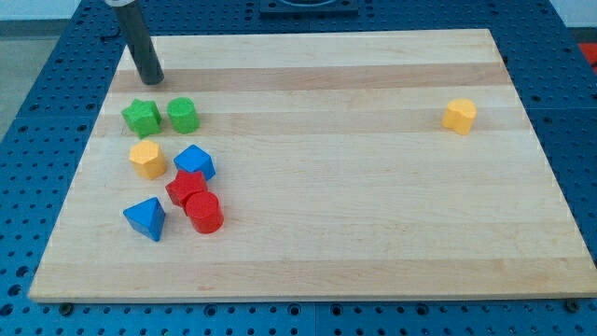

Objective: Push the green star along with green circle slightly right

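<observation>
Pale wooden boards make up the tabletop (pixel 373 187), which sits on a blue perforated base (pixel 28 140). Toward the view's upper left lies the green star (pixel 141 118), and just beside it on the view's right is the green circle (pixel 182 115), the two nearly touching. My tip (pixel 151 80) rests on the wood above the green star, slightly toward the view's top, near it but apart; the dark rod rises from there to the view's top edge. No jaws exist on this arm, so nothing is gripped.

Below the green star sits a yellow block (pixel 147 159), roughly hexagonal in outline. To its right is a blue block (pixel 195 162) with angled faces. Just below that, a red block (pixel 186 188) of uneven outline touches a red cylinder (pixel 204 213) that lies at its lower right. A second blue block (pixel 145 218), wedge-like, sits to the view's left of the red cylinder, close but apart from it.

Well apart from this cluster, near the view's upper right, stands another yellow block (pixel 459 116) alone.
</observation>
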`<state>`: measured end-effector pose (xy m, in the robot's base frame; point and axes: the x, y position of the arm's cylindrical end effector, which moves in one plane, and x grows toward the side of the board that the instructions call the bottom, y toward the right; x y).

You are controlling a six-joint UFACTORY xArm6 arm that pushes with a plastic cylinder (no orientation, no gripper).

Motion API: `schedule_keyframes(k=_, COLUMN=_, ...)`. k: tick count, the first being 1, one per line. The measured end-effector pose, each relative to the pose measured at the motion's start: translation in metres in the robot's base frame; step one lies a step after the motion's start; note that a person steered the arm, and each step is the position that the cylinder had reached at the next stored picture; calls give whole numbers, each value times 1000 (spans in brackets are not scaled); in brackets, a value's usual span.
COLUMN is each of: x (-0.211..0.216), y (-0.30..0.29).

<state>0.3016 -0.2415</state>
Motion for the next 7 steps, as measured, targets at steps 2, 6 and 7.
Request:
schedule_keyframes(k=2, x=40, y=-37)
schedule_keyframes(k=6, x=73, y=-1)
schedule_keyframes(k=7, x=73, y=30)
